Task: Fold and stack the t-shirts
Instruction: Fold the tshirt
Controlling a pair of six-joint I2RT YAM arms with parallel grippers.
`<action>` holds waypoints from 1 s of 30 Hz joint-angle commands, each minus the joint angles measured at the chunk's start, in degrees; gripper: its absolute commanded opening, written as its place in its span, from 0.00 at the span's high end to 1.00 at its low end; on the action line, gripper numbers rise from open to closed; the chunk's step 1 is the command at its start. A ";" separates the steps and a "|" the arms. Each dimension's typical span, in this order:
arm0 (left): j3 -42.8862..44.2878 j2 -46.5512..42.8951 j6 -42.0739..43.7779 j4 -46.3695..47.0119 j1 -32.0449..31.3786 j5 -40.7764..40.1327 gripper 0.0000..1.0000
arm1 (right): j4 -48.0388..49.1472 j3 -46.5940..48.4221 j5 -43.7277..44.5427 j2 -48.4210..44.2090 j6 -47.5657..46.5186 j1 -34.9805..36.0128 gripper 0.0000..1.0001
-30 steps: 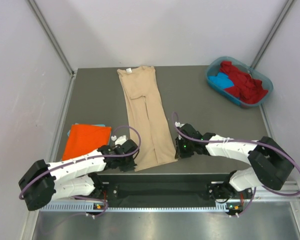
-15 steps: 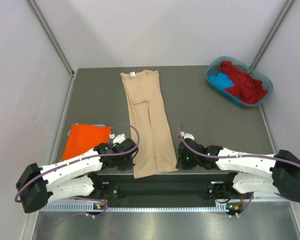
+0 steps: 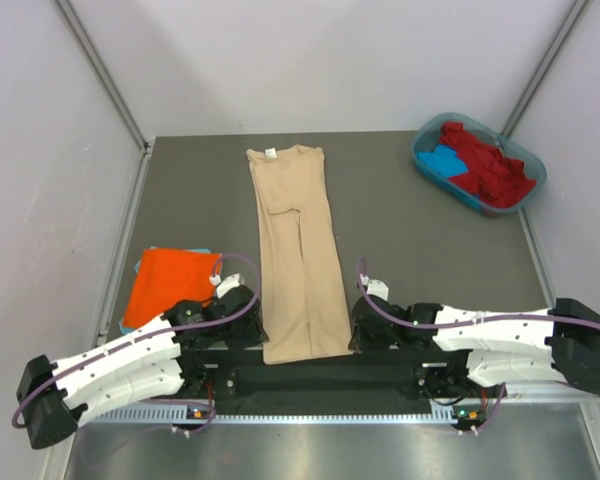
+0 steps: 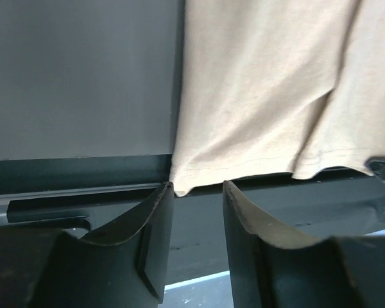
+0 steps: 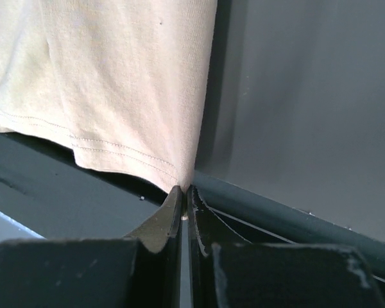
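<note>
The beige t-shirt (image 3: 296,255) lies in a long narrow strip down the middle of the counter (image 3: 400,240), neck label at the far end and hem over the near edge. The right tool (image 5: 181,190) is pinched tight on the hem's right corner. The left tool (image 4: 197,187) stands parted at the left corner, gripping nothing.
</note>
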 commanded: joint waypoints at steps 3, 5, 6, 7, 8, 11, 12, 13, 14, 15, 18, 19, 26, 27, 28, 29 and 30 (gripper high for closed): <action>-3.34 0.77 -0.07 3.65 -0.17 3.11 0.58 | -1.15 0.84 1.78 -0.61 2.88 2.09 1.00; -3.79 1.48 0.11 3.92 -0.17 3.03 0.58 | -1.33 0.66 2.05 -0.70 2.97 2.18 1.00; -4.05 2.18 0.02 3.57 -0.17 2.68 0.58 | -1.24 0.57 2.22 -0.88 3.14 2.26 1.00; -4.23 2.44 0.11 3.39 -0.17 2.59 0.57 | -1.15 0.57 2.23 -0.96 3.32 2.26 1.00; -4.40 2.36 0.11 3.56 -0.17 2.50 0.57 | -1.15 0.31 2.23 -1.14 3.32 2.44 1.00; -6.42 1.83 0.55 5.66 -0.17 2.85 0.53 | -1.15 0.31 2.49 -1.58 3.49 2.35 1.00; -8.43 1.14 0.72 8.81 -0.17 3.55 0.52 | -1.06 0.31 2.58 -1.84 3.41 2.35 1.00; -9.67 0.78 0.81 11.10 -0.17 5.73 0.52 | -1.06 0.31 2.66 -1.84 3.41 2.35 1.00; -10.90 0.34 0.81 12.95 -0.17 6.80 0.51 | -1.06 0.40 2.75 -1.93 3.32 2.35 1.00; -13.08 -0.53 0.29 14.62 -0.17 6.98 0.51 | -0.98 0.48 2.75 -1.93 3.23 2.35 1.00; -15.03 -2.38 -1.47 14.55 -0.17 6.81 0.53 | -1.24 0.40 2.84 -1.93 3.05 2.35 1.00; -15.21 -2.91 -1.82 14.03 -0.17 6.55 0.53 | -1.24 0.22 2.84 -1.93 3.05 2.35 1.00; -16.89 -8.18 -2.88 15.43 -0.17 6.02 0.57 | -0.62 -0.13 3.02 -1.93 2.97 2.44 1.00; -17.58 -8.54 -3.23 15.69 -0.17 6.28 0.61 | -0.62 -0.13 3.02 -1.93 3.05 2.35 1.00; -17.85 -8.97 -3.75 15.69 -0.26 6.28 0.63 | -0.62 -0.13 3.02 -1.93 2.97 2.35 1.00; -18.11 -9.41 -4.02 15.43 -0.17 6.54 0.66 | -0.62 -0.13 3.02 -2.02 3.05 2.35 1.00; -18.20 -9.42 -4.28 15.26 -0.17 6.54 0.71 | -0.71 -0.13 3.02 -2.11 3.05 2.35 1.00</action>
